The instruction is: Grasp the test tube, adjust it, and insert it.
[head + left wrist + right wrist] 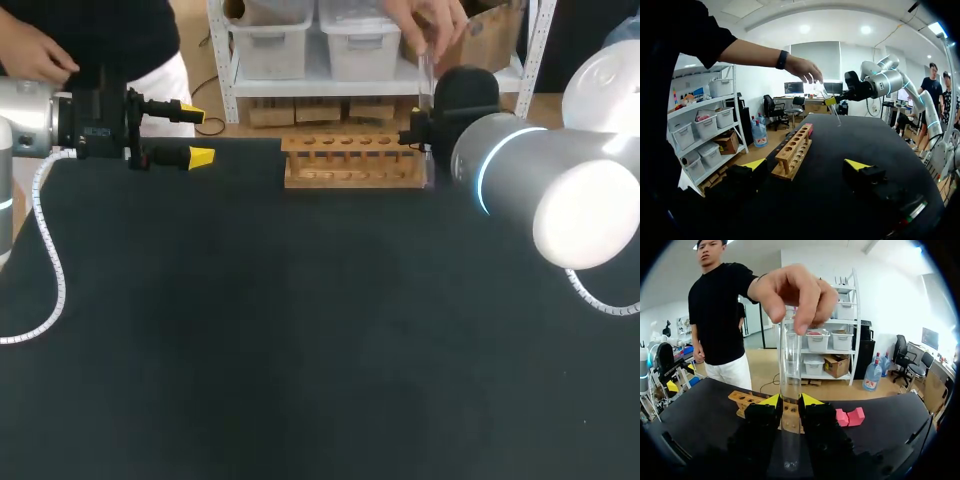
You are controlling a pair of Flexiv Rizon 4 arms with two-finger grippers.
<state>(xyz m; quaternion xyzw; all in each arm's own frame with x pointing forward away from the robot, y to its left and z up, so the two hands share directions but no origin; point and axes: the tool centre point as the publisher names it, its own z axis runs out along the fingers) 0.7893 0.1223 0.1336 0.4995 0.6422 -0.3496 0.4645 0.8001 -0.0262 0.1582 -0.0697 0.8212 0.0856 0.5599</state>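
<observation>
A clear test tube (790, 385) stands upright between the yellow tips of my right gripper (790, 401), which is shut on it. A person's hand (792, 287) pinches the tube's top. In the head view the test tube (425, 85) rises above my right gripper (418, 135) at the right end of the wooden rack (352, 160), with the hand (430, 25) on it. My left gripper (200, 136) hangs open and empty at the far left, well away from the rack. From the left wrist, the left gripper (805, 165) is open, with the rack (794, 152) ahead of it.
The rack (747, 400) has a row of several holes and lies along the table's far edge. A pink block (850, 416) sits by the rack's end near my right gripper. Black table surface (300, 330) stretches in front of the rack.
</observation>
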